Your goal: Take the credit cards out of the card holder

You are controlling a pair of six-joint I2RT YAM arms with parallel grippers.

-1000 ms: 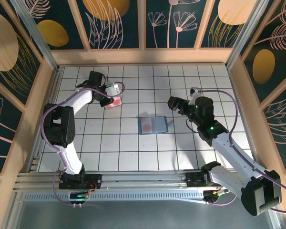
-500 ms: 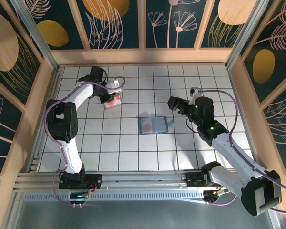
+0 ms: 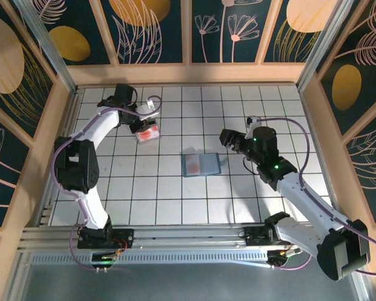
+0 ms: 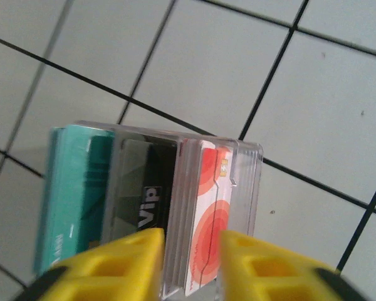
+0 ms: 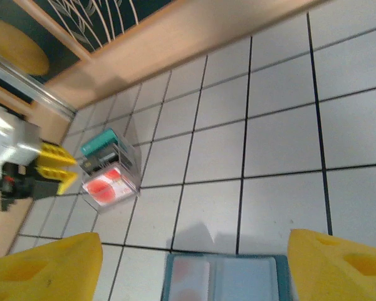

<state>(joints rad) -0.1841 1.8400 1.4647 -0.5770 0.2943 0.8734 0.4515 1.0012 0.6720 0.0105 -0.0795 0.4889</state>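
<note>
Two panels of the card holder (image 3: 200, 164) lie open mid-frame in the top view; the left gripper (image 3: 141, 122) is upper left over the credit cards (image 3: 148, 132). Left wrist: fingers (image 4: 122, 263) apart beside a black card (image 4: 141, 194) reading "Vip". Right wrist: right gripper (image 5: 194, 244) spread wide.

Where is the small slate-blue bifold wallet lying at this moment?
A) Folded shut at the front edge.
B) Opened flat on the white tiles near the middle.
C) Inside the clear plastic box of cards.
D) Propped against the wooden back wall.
B: the slate-blue soft bifold wallet lies opened out, both panels facing up, on the white tiled table near its middle.
</note>
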